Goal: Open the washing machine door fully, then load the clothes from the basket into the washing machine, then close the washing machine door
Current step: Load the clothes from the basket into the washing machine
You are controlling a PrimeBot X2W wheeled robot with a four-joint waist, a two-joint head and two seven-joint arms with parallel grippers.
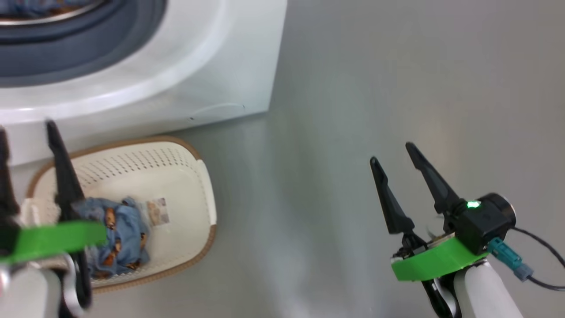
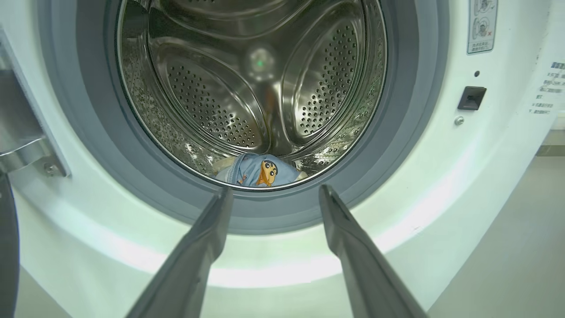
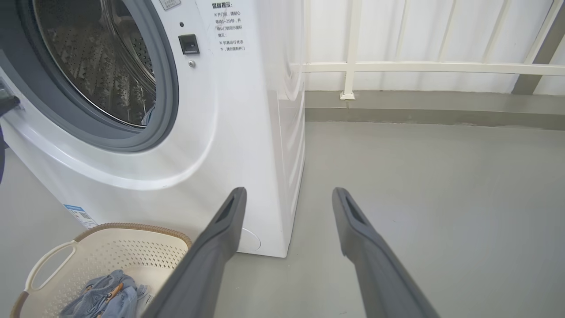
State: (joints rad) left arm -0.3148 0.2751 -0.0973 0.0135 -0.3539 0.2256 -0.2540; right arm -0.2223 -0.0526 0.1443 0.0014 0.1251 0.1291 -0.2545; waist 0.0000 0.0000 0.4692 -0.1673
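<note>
grey smooth floor [image 1: 353, 132] covers the right half of the head view. upper part of the right wrist view: white railing [image 3: 419, 66] along the back of the room.

left gripper [image 1: 26, 128]: lower left of head view, pale forearm with a green band, fingers pointing up the frame, hanging over the left end of the basket [image 1: 194, 247]. fingers spread wide, nothing between them. left wrist view: fingers aimed at the lower rim of the grey gasket [image 2: 88, 132] around the steel drum [image 2: 247, 88].

right gripper [image 1: 392, 152]: lower right of head view, over bare floor, well apart from basket and washing machine [image 1: 220, 66]. fingers tilt toward upper left, spread wide, empty.

washing machine: white, upper left of head view, opening uncovered. washing machine door [image 2: 8, 247]: dark strip at the left edge of the left wrist view, below a metal hinge bracket [image 2: 22, 145], swung clear of the opening.

basket: on the floor just in front of the machine's lower front. clothes [image 1: 119, 238]: blue printed bundle in the left half of the basket, beside a paper label [image 1: 158, 211]. blue garment [image 2: 258, 173]: at the bottom front of the drum.
</note>
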